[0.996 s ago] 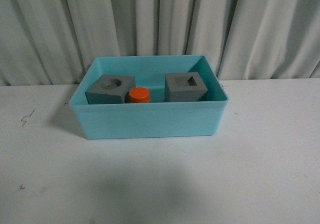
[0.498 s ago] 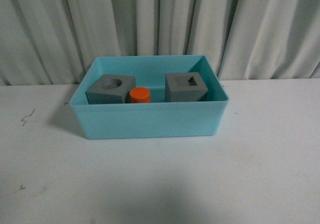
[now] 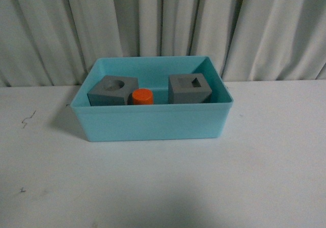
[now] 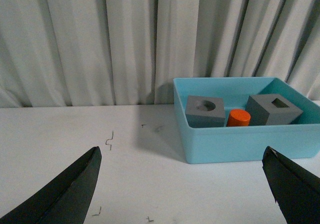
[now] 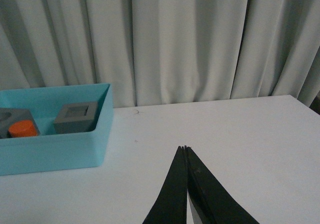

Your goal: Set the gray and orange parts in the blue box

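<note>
The blue box [image 3: 153, 122] stands on the white table at the middle back. Inside it are a gray cube with a round recess [image 3: 112, 91] on the left, a gray cube with a square recess [image 3: 189, 89] on the right, and the orange cylinder [image 3: 143, 96] between them. The box [image 4: 240, 141] and its contents also show in the left wrist view, and the box [image 5: 50, 151] shows in the right wrist view. Neither arm shows in the front view. My left gripper [image 4: 182, 156] is open and empty, well back from the box. My right gripper [image 5: 184, 147] is shut and empty, to the right of the box.
A gray curtain [image 3: 163, 24] hangs behind the table. A few small dark marks [image 3: 26, 119] lie on the table left of the box. The table's far right corner [image 5: 300, 101] shows in the right wrist view.
A soft shadow on the table in front of the box is still there. The box and the parts in it have not moved.
</note>
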Robot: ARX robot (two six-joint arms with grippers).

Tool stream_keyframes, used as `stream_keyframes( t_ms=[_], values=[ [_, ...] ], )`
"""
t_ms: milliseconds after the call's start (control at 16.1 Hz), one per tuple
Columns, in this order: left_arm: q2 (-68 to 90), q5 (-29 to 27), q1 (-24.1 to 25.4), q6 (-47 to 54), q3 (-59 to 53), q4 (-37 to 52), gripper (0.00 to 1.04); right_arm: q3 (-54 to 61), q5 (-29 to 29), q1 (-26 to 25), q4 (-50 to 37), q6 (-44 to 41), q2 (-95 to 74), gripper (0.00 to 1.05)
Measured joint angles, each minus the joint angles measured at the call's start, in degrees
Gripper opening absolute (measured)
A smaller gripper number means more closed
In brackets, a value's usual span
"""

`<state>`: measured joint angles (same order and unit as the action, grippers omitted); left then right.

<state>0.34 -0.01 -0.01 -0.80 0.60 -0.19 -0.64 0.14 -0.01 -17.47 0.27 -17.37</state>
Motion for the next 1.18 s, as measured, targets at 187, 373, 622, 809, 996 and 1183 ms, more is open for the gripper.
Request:
stream_keyframes(
  t_ms=[187, 373, 622, 809, 996, 1183],
  values=[
    [0.0, 0.0, 0.0, 0.0, 0.0, 0.0, 0.98, 0.0, 0.0, 0.0, 3.7, 0.0, 3.7, 0.02],
    [0.0, 0.0, 0.0, 0.0, 0.0, 0.0, 0.98, 0.0, 0.0, 0.0, 5.9, 0.0, 6.0, 0.02],
    [0.0, 0.0, 0.0, 0.0, 0.0, 0.0, 0.98, 0.0, 0.0, 0.0, 14.1, 0.0, 11.5, 0.02],
    [0.0, 0.0, 0.0, 0.0, 0.0, 0.0, 0.98, 0.0, 0.0, 0.0, 17.7, -0.1, 17.2, 0.02],
    [0.0, 0.0, 0.0, 0.0, 0.0, 0.0, 0.98, 0.0, 0.0, 0.0, 17.7, -0.1, 17.2, 0.04],
    [0.0, 0.0, 0.0, 0.0, 0.0, 0.0, 0.98, 0.0, 0.0, 0.0, 17.7, -0.1, 17.2, 0.39]
  ],
)
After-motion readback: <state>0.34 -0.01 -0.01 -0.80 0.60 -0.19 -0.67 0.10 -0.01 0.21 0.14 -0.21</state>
